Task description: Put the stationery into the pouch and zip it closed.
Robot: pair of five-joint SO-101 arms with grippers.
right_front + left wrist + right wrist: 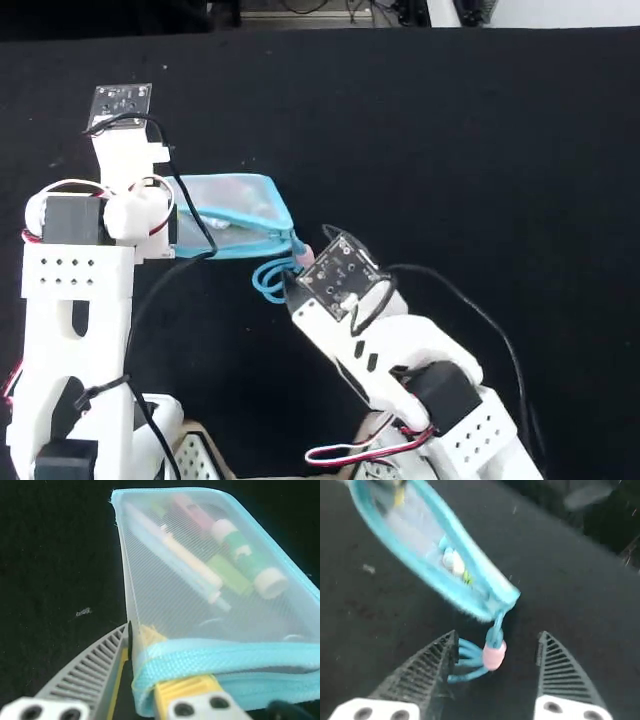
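Observation:
A translucent pouch (pixel 232 212) with light-blue trim is held up above the black table, with pens, a marker and a glue stick (pixel 248 560) inside it. My left gripper (pixel 142 680) is shut on the pouch's (pixel 200 605) blue zip edge at one corner. At the pouch's (pixel 435 555) other end a pink zipper bead (pixel 494 656) on a blue cord loop (pixel 270 278) hangs between the fingers of my right gripper (pixel 497 652), which stands open around it, apart from it.
The black cloth (pixel 480 150) covers the table, with free room to the right and at the back. The left arm's white body (pixel 70 300) stands at the front left and the right arm's body (pixel 420 380) at the front centre.

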